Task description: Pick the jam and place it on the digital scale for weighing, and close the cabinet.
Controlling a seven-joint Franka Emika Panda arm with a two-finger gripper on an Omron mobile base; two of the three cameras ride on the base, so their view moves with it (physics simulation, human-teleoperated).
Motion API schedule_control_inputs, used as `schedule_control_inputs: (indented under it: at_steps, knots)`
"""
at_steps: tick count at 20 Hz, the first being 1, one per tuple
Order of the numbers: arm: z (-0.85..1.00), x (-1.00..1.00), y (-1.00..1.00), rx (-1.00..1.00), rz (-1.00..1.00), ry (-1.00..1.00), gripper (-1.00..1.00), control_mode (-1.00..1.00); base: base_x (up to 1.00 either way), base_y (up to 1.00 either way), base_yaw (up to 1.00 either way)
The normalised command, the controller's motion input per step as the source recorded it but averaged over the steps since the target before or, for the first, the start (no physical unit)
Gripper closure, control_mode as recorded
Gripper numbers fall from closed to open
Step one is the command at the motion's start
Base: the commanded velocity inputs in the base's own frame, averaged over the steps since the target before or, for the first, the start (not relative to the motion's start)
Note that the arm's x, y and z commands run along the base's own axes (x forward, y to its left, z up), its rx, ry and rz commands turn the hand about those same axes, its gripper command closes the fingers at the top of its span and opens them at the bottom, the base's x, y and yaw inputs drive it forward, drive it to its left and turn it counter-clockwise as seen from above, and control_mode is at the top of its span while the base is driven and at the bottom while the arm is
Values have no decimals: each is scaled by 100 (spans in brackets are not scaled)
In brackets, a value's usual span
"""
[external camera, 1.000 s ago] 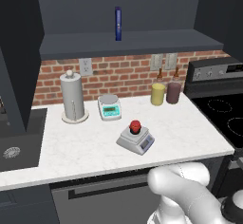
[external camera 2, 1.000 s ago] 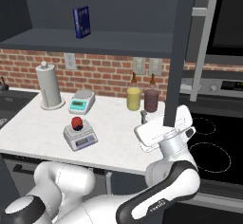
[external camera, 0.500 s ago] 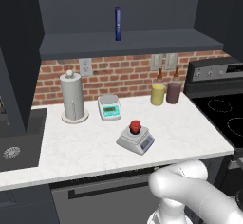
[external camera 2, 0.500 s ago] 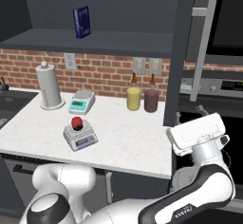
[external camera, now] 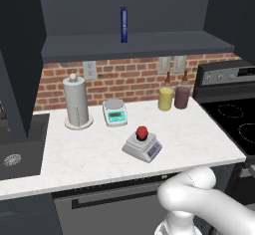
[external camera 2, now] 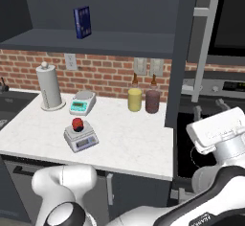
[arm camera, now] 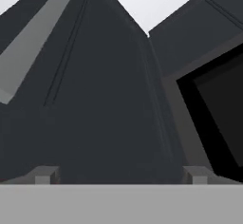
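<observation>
Beside the open cabinet (external camera 2: pixel 179 52) door, fingers (external camera 2: pixel 208 109) spread wide and empty (tips barely visible), jam (external camera 2: pixel 77 123) on digital scale (external camera 2: pixel 80 139).

My arm rises from the base in a broad white curve, one rounded link bulging low at the front in the left base view. In the right base view it sweeps from the lower left across the bottom and climbs at the right side, where my white hand sits tilted, its flat face turned up and to the left. My tool (external camera 2: pixel 209 110) points upward from that hand, its two light grey fingers (external camera 2: pixel 197 110) standing well apart, jaws spread wide with nothing between them. In the hand view my tool (arm camera: pixel 120 174) shows its two finger tips low at either side, far apart and holding nothing.
</observation>
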Motion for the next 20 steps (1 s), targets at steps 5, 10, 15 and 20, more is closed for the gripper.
schedule_control_inputs:
  at_steps: [5, 10, 15, 20]
  knots:
    - [50, -9, 90, 0, -6, 0, -100, -100, 0, 0, 0]
    - [22, 17, 100, -10, -11, 0, -100, -100, 0, 0, 0]
    - [73, 0, 100, -12, -15, 0, -100, -100, 0, 0, 0]
    - [50, 18, 100, -17, -28, 0, -100, -100, 0, 0, 0]
